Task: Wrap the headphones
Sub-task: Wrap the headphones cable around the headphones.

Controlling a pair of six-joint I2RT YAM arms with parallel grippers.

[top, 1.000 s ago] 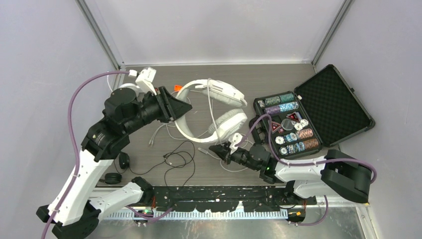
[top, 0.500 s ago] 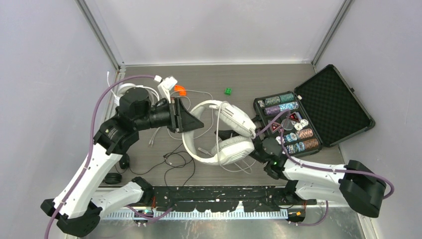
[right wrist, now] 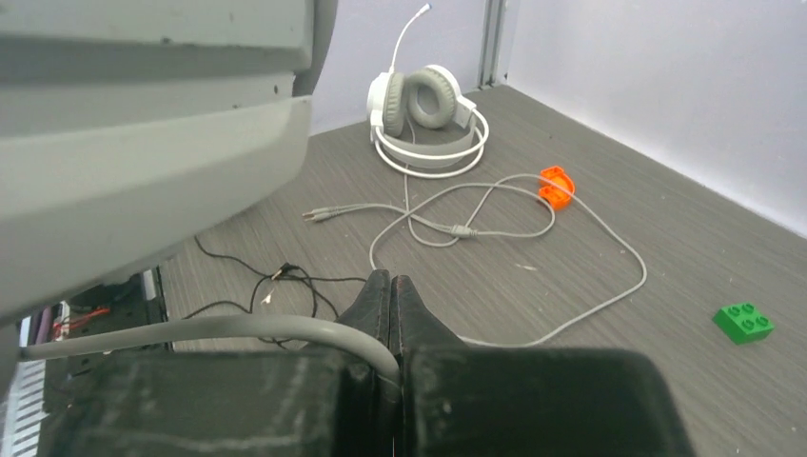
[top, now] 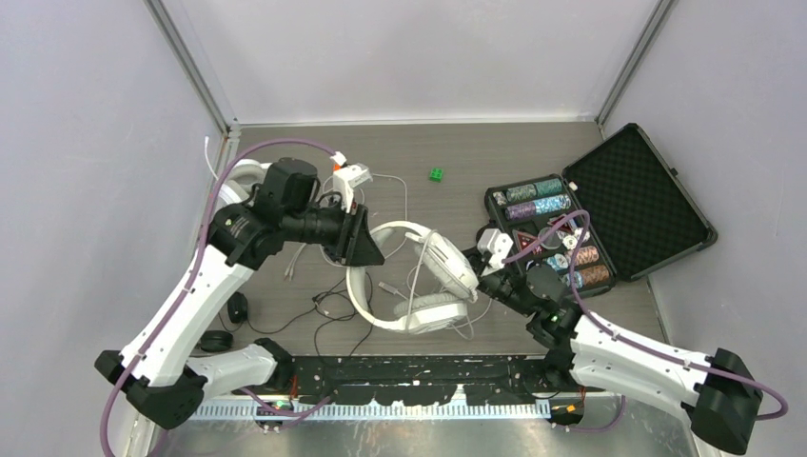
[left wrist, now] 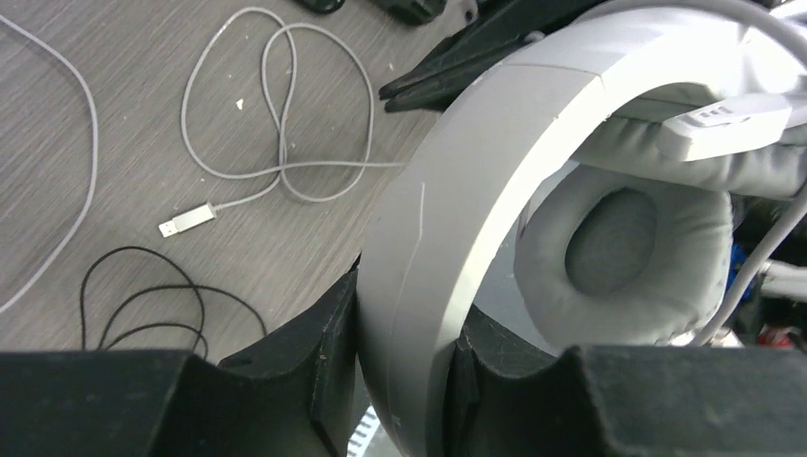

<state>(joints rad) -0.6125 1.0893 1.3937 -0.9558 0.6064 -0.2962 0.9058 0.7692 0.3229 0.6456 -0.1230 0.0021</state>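
Note:
A white over-ear pair of headphones (top: 419,286) is held above the table's middle. My left gripper (top: 366,249) is shut on its headband (left wrist: 457,190), which sits between the two black fingers (left wrist: 314,352); a padded cup (left wrist: 619,248) shows to the right. My right gripper (top: 468,259) is shut on this pair's thin white cord (right wrist: 238,328), beside the cups. A second white pair (right wrist: 428,114) lies at the back left corner with its cord (right wrist: 495,214) loose on the table. A small black pair (top: 224,324) with a black cord (top: 333,309) lies at the front left.
An open black foam-lined case of chips (top: 609,219) stands at the right. A green brick (top: 435,174) and an orange piece (right wrist: 555,186) lie toward the back. A white cord with a plug (left wrist: 276,143) lies under my left gripper.
My left gripper has carried the white headphones toward the front and a little right. My right gripper has moved right and toward the back, still pinching the cord.

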